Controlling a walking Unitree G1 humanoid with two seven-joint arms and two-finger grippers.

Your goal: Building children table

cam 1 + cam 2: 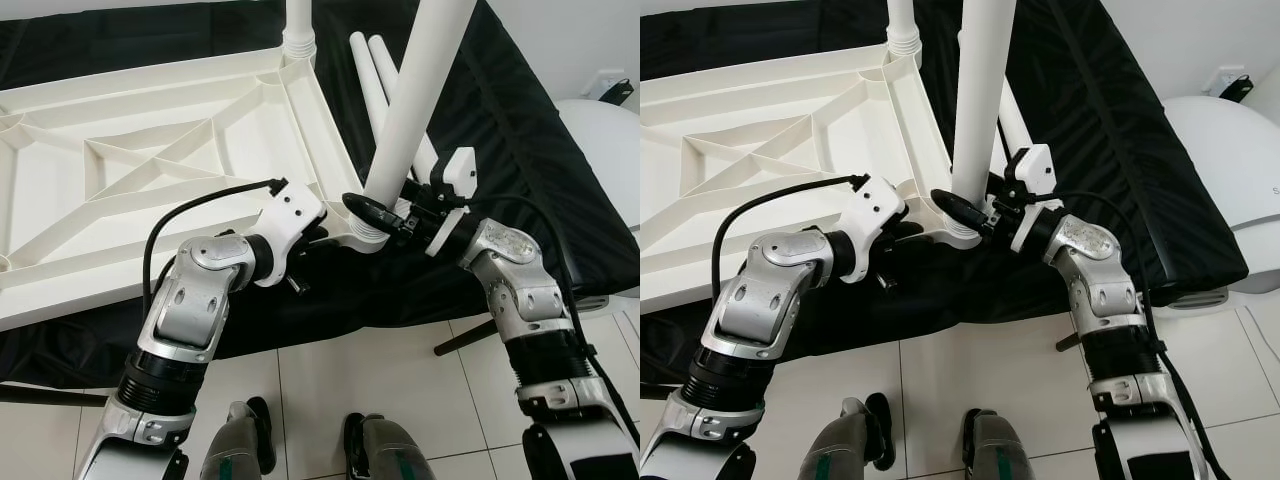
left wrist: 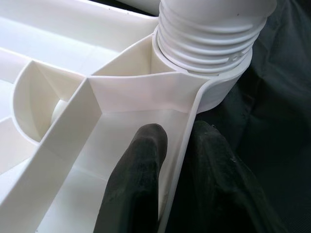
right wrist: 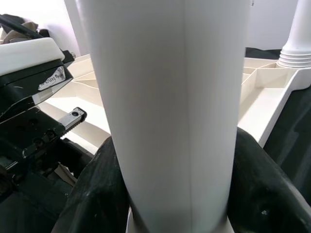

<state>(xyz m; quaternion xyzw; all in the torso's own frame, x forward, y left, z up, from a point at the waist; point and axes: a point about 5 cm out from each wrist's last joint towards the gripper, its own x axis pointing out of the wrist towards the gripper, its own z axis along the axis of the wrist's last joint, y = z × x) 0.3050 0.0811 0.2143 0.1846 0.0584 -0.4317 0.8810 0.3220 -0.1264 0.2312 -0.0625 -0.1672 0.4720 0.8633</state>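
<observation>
The white table top (image 1: 150,170) lies upside down on a black cloth. A white leg (image 1: 415,100) stands tilted in the near right corner socket (image 2: 214,43), its threaded end showing at the collar. My right gripper (image 1: 375,212) is shut on this leg just above the socket, and its black fingers (image 3: 92,194) wrap both sides of the tube. My left gripper (image 2: 177,141) is shut on the table top's thin rim wall (image 2: 189,116) right beside that socket, one finger inside the rim and one outside.
A second leg (image 1: 299,25) stands upright in the far right corner. Two loose legs (image 1: 368,70) lie on the black cloth (image 1: 520,110) behind the held one. A white rounded object (image 1: 1230,150) sits at the right. Tiled floor (image 1: 350,380) lies below.
</observation>
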